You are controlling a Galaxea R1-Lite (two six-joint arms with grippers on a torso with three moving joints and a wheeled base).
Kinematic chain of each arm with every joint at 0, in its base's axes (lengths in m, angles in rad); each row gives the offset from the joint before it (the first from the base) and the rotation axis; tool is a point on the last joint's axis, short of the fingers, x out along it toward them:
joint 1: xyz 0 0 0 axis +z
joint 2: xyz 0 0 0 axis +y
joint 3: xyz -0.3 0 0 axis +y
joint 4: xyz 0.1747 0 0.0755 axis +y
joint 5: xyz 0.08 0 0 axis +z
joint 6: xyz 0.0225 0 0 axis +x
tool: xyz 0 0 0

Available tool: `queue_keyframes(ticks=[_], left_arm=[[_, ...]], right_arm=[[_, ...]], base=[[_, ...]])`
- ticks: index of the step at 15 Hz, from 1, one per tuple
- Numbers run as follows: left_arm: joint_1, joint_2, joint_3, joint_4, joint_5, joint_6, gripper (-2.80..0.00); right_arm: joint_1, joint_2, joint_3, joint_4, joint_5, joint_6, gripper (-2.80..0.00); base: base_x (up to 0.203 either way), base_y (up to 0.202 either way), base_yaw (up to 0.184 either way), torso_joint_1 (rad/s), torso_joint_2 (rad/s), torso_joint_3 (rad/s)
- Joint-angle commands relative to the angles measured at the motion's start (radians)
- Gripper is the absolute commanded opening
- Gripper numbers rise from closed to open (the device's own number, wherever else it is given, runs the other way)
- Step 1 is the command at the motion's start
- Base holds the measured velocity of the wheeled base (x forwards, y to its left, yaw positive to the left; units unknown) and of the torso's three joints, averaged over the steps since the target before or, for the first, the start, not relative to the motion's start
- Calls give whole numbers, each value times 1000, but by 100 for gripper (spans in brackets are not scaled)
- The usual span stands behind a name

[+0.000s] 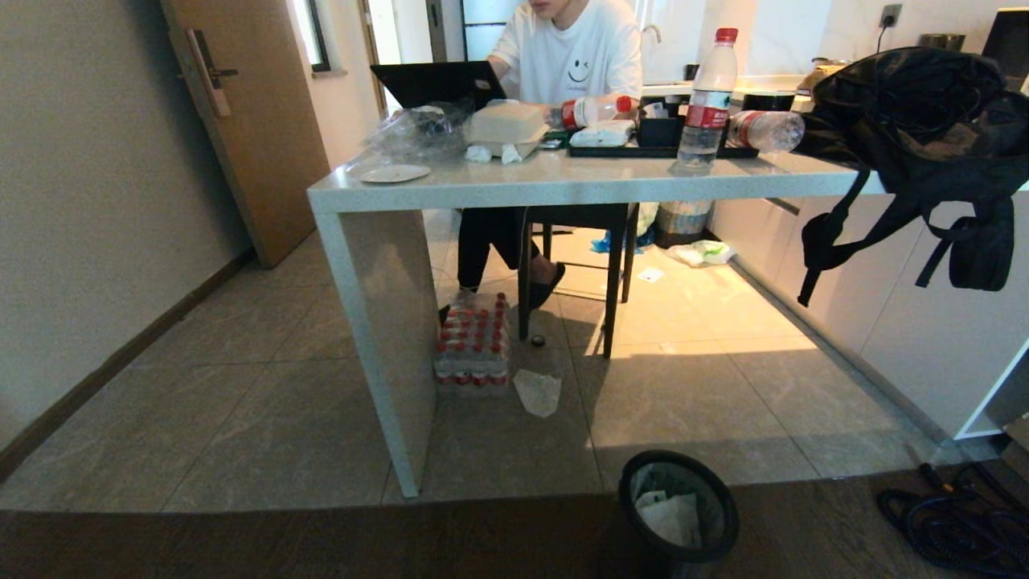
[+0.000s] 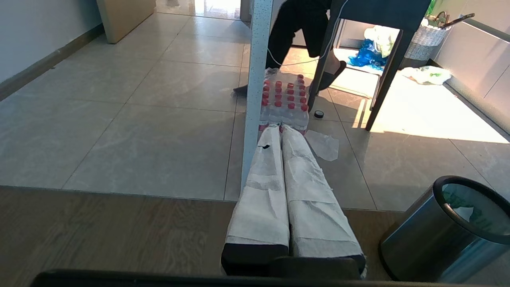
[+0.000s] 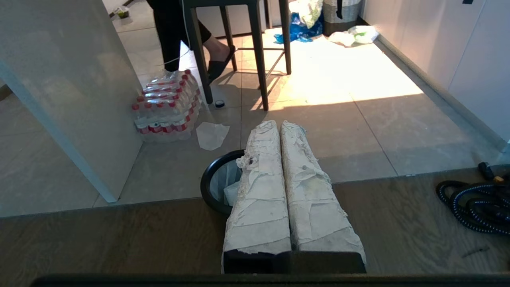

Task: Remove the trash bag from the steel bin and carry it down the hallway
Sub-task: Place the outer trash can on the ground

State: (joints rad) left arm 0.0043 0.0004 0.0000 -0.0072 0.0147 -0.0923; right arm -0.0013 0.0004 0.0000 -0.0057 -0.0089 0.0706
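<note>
Both paper-wrapped tools, left tool (image 2: 281,129) and right tool (image 3: 279,125), reach forward low over the floor, fingers pressed together and empty, the round steel bin (image 1: 679,515) with translucent white trash bag (image 1: 671,515) inside just beneath the right tool.

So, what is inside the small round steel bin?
The small round steel bin holds a thin white plastic bag with green print. Anything beneath the bag is covered.

Sunlit tile floor (image 1: 707,378) – white table (image 1: 498,189), wooden door (image 1: 257,121)
</note>
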Motion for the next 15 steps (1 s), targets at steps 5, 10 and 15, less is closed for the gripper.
queue_keyframes(ticks=[5,10,15], left_arm=[[0,0,0,1,1,-1,-280],[2,0,0,1,2,1,-280],[0,0,0,1,1,0,-280]], right_arm=[[0,-2,0,0,0,0,-280],[0,-2,0,0,0,0,-280],[0,-2,0,0,0,0,-280]], base=[[0,0,0,0,0,0],[0,0,0,0,0,0],[0,0,0,0,0,0]])
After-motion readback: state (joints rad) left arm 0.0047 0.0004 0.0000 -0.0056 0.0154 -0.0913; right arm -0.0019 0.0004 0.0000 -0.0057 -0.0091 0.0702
